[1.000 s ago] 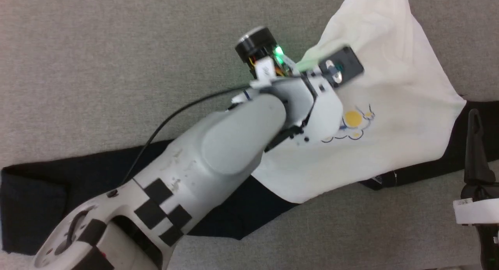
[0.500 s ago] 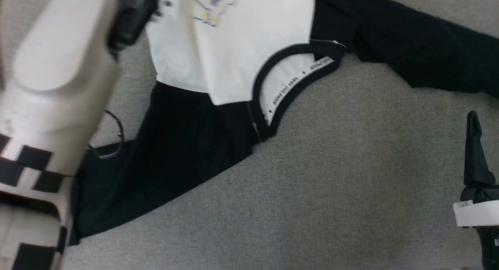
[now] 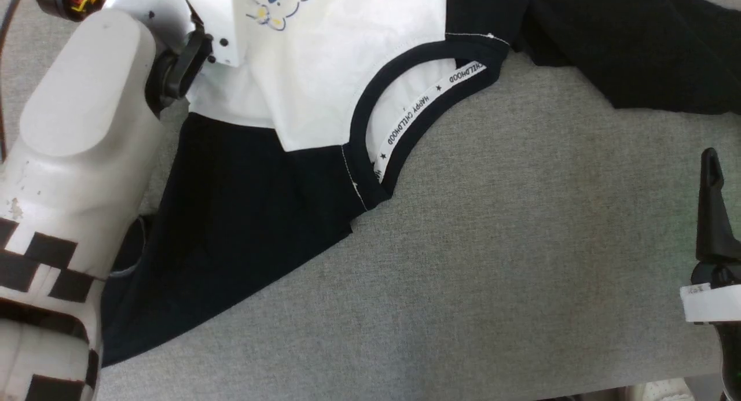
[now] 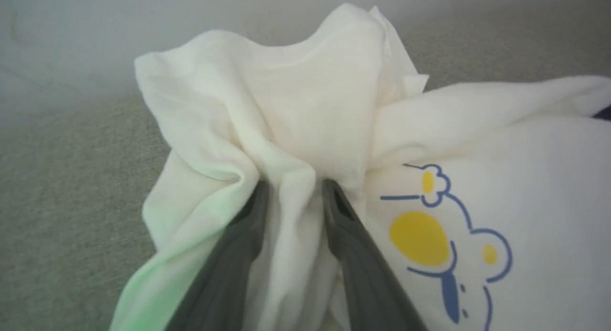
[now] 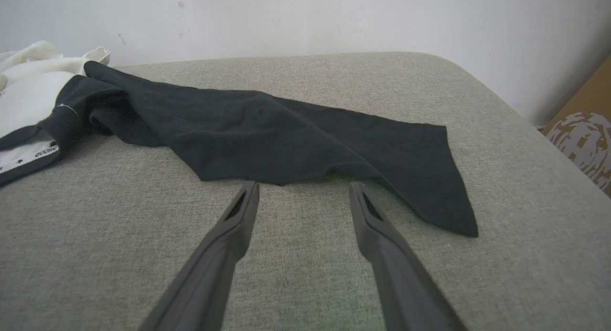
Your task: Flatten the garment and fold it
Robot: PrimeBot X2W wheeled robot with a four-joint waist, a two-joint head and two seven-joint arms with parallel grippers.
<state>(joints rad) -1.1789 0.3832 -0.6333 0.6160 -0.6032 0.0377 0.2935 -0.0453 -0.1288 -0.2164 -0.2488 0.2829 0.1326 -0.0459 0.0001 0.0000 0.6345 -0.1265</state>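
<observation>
The garment [image 3: 324, 71] lies on the grey table, its white body at the top, the black-trimmed collar [image 3: 399, 117] facing me and a black sleeve [image 3: 231, 216] running down to the left. Its other sleeve [image 5: 296, 135] lies flat, just beyond my right gripper [image 5: 303, 187], which stands open and empty above the table. In the left wrist view my left gripper [image 4: 293, 185] has its fingers parted, with a bunched fold of white cloth [image 4: 305, 106] between them, beside the yellow-and-blue print [image 4: 429, 235]. My pale left forearm [image 3: 75, 129] hides the garment's left edge.
The grey padded table [image 3: 521, 245] has free room in front of the collar. Its front edge [image 3: 579, 392] runs along the bottom right of the head view. A pale wall [image 5: 334, 16] stands behind the table, and a cardboard box [image 5: 582, 135] is past its right edge.
My left arm has moved the cloth, so the collar and both sleeves have come into view. My left arm stays at the white body. The right gripper has kept its place and stance.
</observation>
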